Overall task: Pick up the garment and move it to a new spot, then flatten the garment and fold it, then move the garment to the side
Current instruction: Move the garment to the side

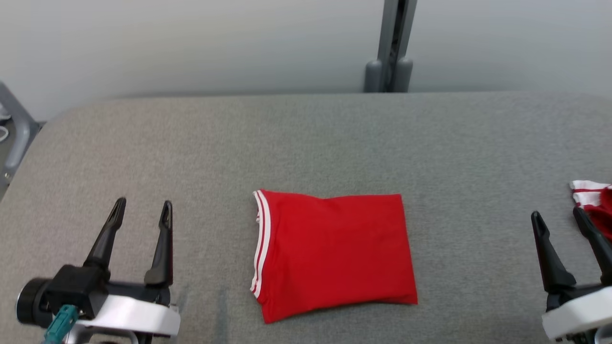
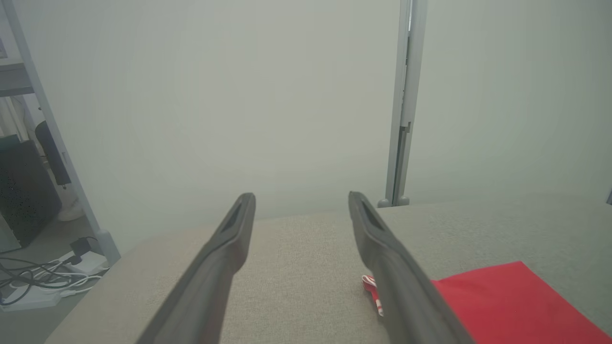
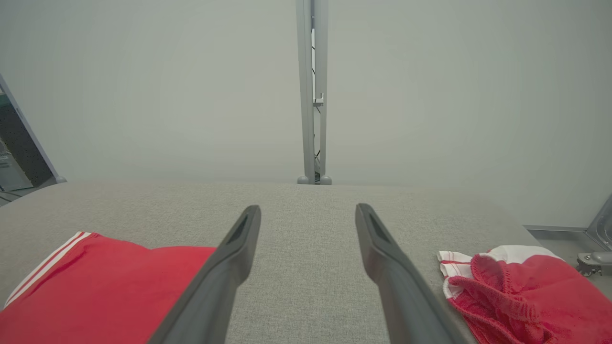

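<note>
Garment point(image 1: 334, 253) folded; move aside remains, I judge, needing an edge pinch; my left gripper point(image 1: 144, 203) and right gripper point(image 1: 557, 213) stand spread, empty

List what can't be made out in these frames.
- Second red-and-white garment: head view, cut off by the right edge and partly behind the right gripper; its type can't be told.
- Folded red garment: underside layers hidden by its own top; in left wrist view its striped edge sits partly behind the left gripper.
</note>
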You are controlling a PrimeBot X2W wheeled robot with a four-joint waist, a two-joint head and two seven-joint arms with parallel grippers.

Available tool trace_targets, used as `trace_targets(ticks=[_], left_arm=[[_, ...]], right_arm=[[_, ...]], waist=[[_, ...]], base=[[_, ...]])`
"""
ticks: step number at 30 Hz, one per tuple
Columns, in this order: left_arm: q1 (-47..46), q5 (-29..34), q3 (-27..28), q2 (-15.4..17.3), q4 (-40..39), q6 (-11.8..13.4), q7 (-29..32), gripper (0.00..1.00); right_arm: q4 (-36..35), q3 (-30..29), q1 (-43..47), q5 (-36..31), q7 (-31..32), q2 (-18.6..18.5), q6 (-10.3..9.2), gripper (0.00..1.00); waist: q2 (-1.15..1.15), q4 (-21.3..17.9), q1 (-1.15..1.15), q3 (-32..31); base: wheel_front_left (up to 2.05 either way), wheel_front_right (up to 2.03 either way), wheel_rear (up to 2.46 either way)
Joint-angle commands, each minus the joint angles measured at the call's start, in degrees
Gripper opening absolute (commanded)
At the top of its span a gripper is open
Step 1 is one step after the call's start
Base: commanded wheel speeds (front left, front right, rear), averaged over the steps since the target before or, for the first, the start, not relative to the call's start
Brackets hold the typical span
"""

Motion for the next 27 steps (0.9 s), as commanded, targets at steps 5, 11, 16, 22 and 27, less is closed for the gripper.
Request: trace_targets(ticks=[5,11,16,22,27], left_arm=[[-6.0,0.4,-0.7,-1.2,0.7,-1.6,-2.0,1.0],[-11.0,0.7,-1.7,-3.2,3.1,-3.0,-4.3,1.0],[-13.7,0.8,-2.4,-4.8,5.5,-4.0,-5.5,1.0],[-16.5,1.1,-2.5,-6.2,8.2,-5.7,-6.4,1.0],[-17.2,1.2,-1.7,-6.8,9.7,-6.3,-6.7,1.0]], right_arm=[[1.5,2.2,-4.6,0.3,1.0,-1.7,-0.02,1.0],[6.5,7.3,-8.7,1.0,2.0,-3.1,-0.02,1.0],[12.2,11.6,-11.5,1.2,3.0,-3.7,-0.02,1.0],[16.2,15.3,-13.2,3.1,4.2,-4.5,-0.02,1.0],[16.5,16.6,-13.1,4.1,5.6,-5.2,-0.02,0.0]], waist=[[0.0,4.8,0.0,7.6],[0.0,7.9,0.0,12.8],[0.0,9.8,0.0,15.5],[0.0,11.3,0.0,17.0],[0.0,11.2,0.0,17.2]], base=[[0.0,0.0,0.0],[0.0,0.0,0.0],[0.0,0.0,0.0],[0.0,0.0,0.0],[0.0,0.0,0.0]])
